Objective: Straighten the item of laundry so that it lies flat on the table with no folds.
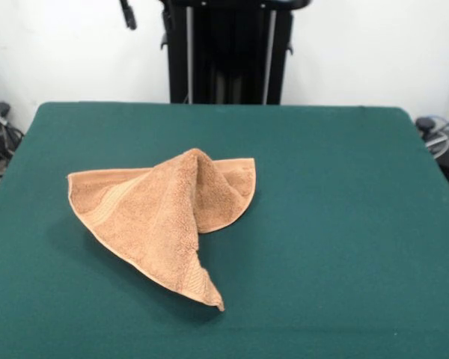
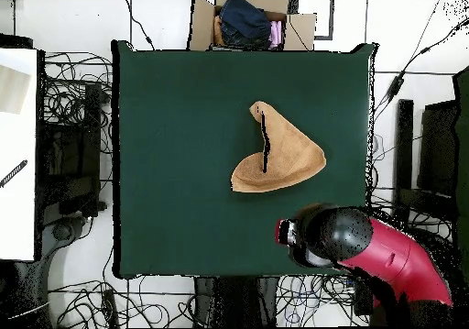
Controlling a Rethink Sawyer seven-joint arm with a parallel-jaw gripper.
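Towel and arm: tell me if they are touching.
Apart. The overhead view shows bare green table between the towel and the arm, which is drawn back at the table's edge.

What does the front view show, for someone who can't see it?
An orange-tan towel lies crumpled and folded into a pointed shape on a big green table. The robot's black stand rises behind the table's far edge.

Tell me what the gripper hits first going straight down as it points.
Probably bare table by the robot's edge, clear of the towel; only the gripper tip shows, so depth is unsure.
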